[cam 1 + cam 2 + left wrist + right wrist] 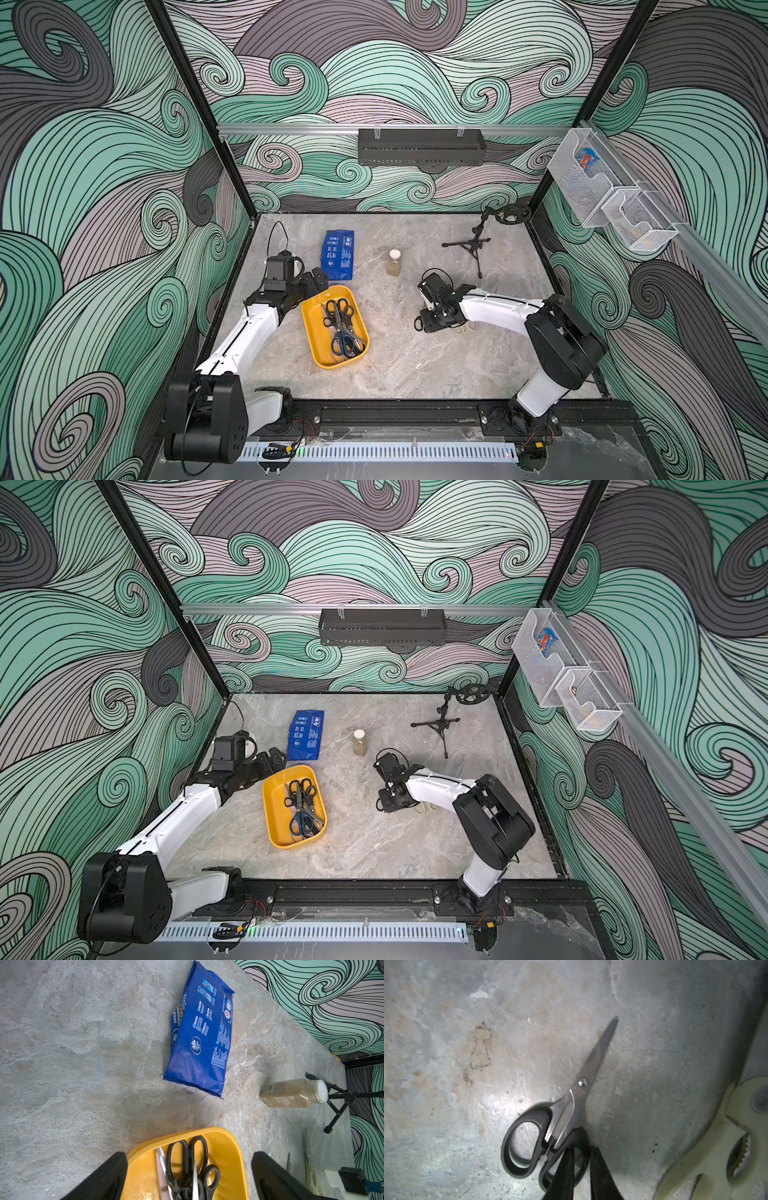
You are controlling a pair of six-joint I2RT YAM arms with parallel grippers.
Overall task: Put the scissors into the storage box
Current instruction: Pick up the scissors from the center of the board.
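Scissors (579, 1093) on table (446, 1022), handle ring rim between right jaws

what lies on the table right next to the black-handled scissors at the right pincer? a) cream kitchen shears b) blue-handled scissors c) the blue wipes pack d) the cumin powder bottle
a: in the right wrist view the cream kitchen shears lie on the table close beside the black-handled scissors, whose handle loop sits at the right pincer.
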